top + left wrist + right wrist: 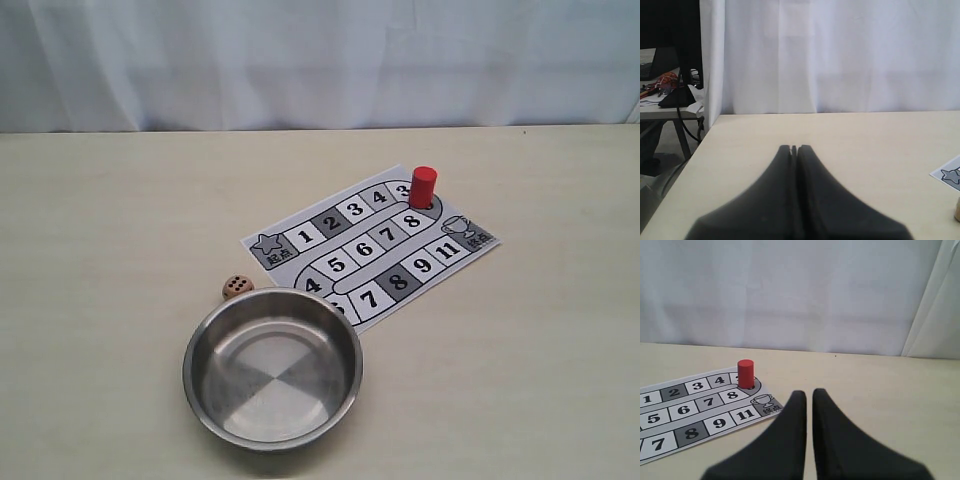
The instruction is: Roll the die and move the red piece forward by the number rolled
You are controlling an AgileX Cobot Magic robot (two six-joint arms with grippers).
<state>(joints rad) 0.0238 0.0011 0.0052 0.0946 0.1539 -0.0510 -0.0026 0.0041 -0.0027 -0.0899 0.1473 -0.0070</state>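
Observation:
The red piece point(423, 186) stands upright on the curved far end of the paper game board point(352, 262), just past the top row of numbered squares. The die point(237, 287) lies on the table by the board's near left corner, touching or almost touching the steel bowl's rim, with several dark pips on top. No gripper shows in the exterior view. My left gripper point(794, 148) is shut and empty above bare table; the die's edge point(957, 210) peeks in. My right gripper point(809, 391) has only a thin slit between its fingers, holds nothing, and hovers short of the red piece point(745, 373).
An empty steel bowl point(200, 345) sits in front of the board, overlapping its near corner. A white curtain backs the table. In the left wrist view the table's edge and a cluttered side desk point(667, 95) appear beyond it.

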